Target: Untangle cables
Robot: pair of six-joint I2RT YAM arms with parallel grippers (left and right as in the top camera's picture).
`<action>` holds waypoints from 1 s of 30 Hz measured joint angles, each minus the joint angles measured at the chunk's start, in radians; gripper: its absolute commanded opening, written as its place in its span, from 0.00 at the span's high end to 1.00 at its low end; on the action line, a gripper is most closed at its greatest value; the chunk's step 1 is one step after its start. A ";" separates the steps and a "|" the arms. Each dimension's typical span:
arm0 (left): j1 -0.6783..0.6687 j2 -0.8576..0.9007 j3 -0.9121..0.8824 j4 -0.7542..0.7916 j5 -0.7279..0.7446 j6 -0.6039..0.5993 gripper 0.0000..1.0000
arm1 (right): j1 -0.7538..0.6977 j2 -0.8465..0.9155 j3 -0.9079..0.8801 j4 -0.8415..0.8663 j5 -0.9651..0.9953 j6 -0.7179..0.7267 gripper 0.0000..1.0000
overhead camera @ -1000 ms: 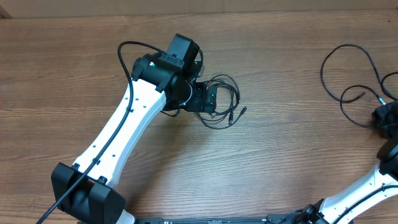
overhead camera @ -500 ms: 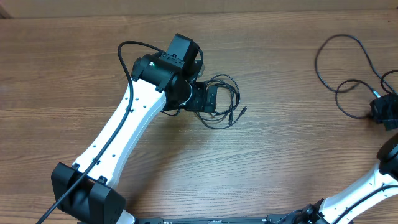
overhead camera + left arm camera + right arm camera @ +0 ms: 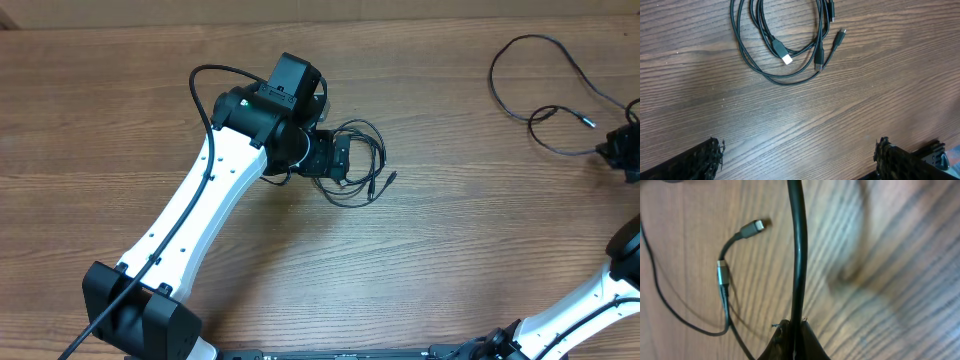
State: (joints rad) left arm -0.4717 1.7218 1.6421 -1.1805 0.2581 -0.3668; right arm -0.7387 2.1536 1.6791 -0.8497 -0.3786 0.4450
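- A wooden table point(image 3: 450, 250) seen from above, with two white robot arms reaching in from the near edge.
- The left gripper point(image 3: 800, 159) hovers with its fingers spread wide apart and holds nothing.
- Just beyond it lies a bundle point(image 3: 785, 45) of thin black cords, looped over one another, near the middle of the table. Several plugs point(image 3: 786, 58) lie inside and beside the loops.
- From above, the left arm point(image 3: 215, 190) hides part of the bundle, so it cannot be told how many cords it contains.
- The right gripper point(image 3: 792, 339), at the right edge of the view, is pinched tight on a separate cable point(image 3: 799, 245).
- That cable curls in open loops toward the far right corner, well apart from the bundle. Its two plug ends rest on the wood beside the gripper.
- Risk: the cable is thin and held only at the fingertips, so a quick pull could make it slip out.
- Risk: the right gripper sits at the edge of the view, so more travel that way could drag the cable out of sight.
- Risk: the wide left fingers could close on several strands at once, and a lift would then tighten the tangle or carry the whole bundle.
- Risk: a plug could catch in a loop and snag.
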 measured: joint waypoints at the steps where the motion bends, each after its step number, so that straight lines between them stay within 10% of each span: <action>1: 0.000 0.000 0.000 0.001 0.000 0.000 0.00 | 0.000 0.000 0.003 0.003 -0.003 0.000 0.96; 9: 0.000 0.000 0.000 0.008 0.000 0.000 0.00 | 0.024 0.001 0.111 0.000 -0.011 0.042 0.96; 18: 0.000 0.000 0.000 0.011 0.000 0.000 0.00 | 0.112 0.002 0.273 -0.011 0.018 0.078 0.25; 30: 0.000 0.000 0.000 0.006 0.000 0.000 0.00 | 0.182 0.004 0.271 -0.172 0.255 0.041 0.00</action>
State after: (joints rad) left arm -0.4717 1.7218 1.6421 -1.1744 0.2577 -0.3668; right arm -0.5571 2.1574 1.9503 -1.0214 -0.1234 0.4858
